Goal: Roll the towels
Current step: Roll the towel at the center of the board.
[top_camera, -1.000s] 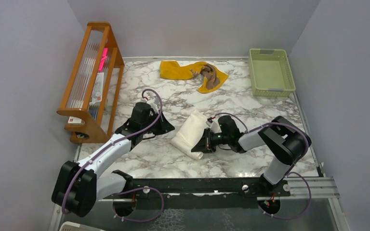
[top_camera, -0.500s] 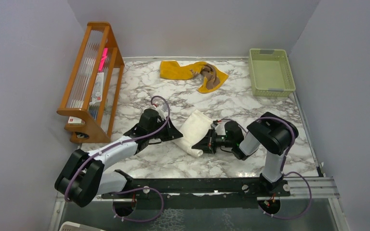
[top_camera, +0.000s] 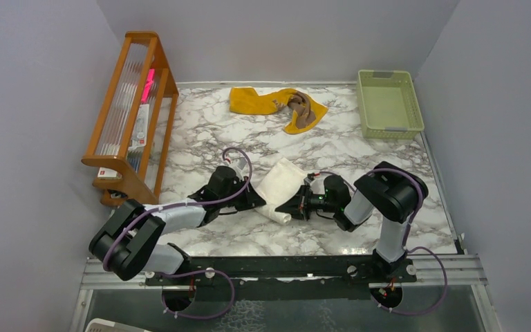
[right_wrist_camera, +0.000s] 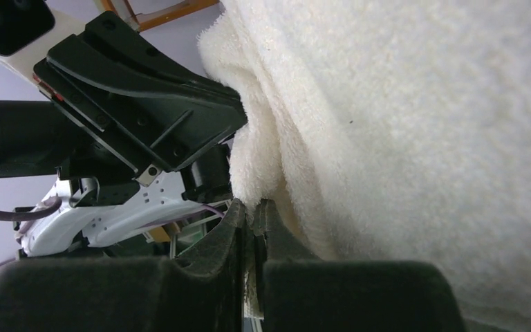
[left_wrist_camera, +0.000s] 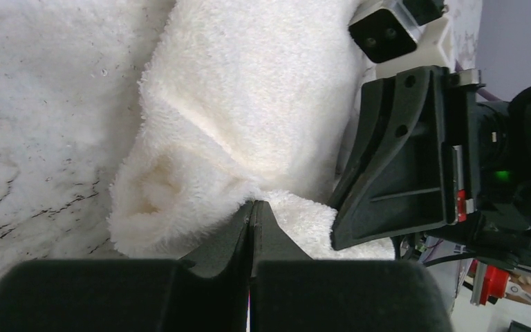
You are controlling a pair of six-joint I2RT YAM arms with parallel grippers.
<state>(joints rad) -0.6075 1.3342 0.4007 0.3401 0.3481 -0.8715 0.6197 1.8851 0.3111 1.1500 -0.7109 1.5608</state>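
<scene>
Both arms stretch low, meeting at the cream-white towel [top_camera: 281, 182]. The left end effector [top_camera: 260, 203] is pressed together at its fold. The right end effector [top_camera: 282, 208] apparently pinches its edge.

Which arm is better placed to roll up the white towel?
Right, probably: the right end effector, shut, seems to pinch the towel edge, while the left end effector, shut, only touches its fold.

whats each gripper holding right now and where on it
Both are shut and touching the cream-white towel at its near, rolled end: the right gripper pinches a thin edge, and the left gripper holds nothing, only touching a fold from the opposite side.
</scene>
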